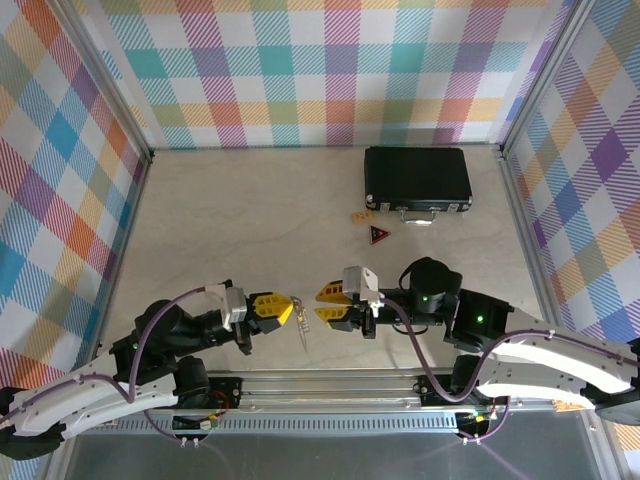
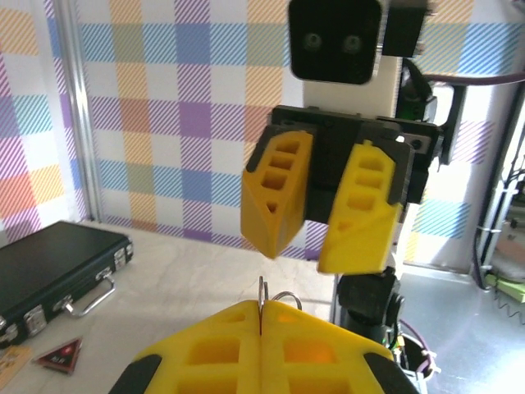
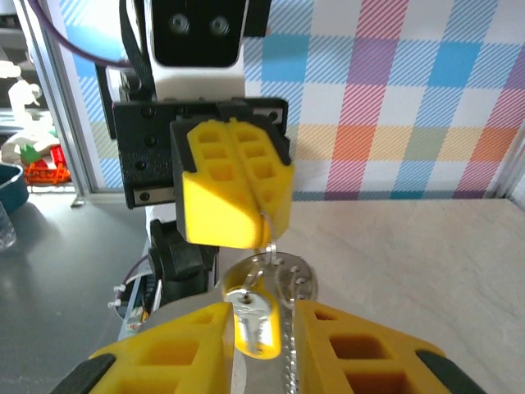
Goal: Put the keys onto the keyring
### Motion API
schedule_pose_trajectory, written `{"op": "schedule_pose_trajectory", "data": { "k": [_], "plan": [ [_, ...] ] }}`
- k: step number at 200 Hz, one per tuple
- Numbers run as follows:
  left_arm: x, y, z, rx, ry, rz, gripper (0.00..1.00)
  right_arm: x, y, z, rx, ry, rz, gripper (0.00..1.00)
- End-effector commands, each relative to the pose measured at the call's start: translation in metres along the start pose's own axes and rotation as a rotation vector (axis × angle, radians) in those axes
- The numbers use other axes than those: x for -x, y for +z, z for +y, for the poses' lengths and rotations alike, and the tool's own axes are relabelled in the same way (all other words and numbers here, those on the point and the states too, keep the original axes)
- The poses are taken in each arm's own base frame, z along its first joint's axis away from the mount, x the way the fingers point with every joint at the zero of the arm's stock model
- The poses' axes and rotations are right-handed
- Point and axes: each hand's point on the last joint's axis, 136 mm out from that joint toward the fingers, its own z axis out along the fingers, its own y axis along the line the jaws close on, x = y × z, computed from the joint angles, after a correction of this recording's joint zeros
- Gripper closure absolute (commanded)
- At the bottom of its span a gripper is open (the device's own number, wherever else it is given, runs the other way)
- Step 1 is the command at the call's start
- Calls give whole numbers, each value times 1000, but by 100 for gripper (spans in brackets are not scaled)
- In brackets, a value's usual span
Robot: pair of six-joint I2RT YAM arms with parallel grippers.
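As our left gripper [image 3: 261,220] pinches the gray oval keyring [image 3: 289,276], our right gripper's [image 3: 262,322] jaws sit ajar just short of the yellow-headed silver key [image 3: 249,327].

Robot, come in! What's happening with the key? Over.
Left gripper shut on keyring. Right gripper open, key just beyond its fingers. Black case far back, clear of both.

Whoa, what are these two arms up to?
They meet nose to nose over the near edge of the table. The left gripper has its jaws shut on the keyring, which dangles below them. The right gripper holds its jaws slightly apart, just short of the small key. Whether the key is already threaded on, I cannot tell.
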Motion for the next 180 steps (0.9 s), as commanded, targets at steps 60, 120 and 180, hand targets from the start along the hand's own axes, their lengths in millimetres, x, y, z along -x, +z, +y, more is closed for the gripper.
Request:
{"op": "schedule_pose_trajectory", "data": {
  "k": [60, 120, 180],
  "plan": [
    [24, -11, -18, -90, 4, -105, 100, 26, 5, 11, 75, 61, -84, 75],
    [20, -10, -17, -87, 3, -90, 100, 23, 16, 14, 109, 75, -85, 74],
    [15, -6, -17, -90, 8, -69, 100, 23, 25, 15, 126, 81, -87, 74]
  ]
}}
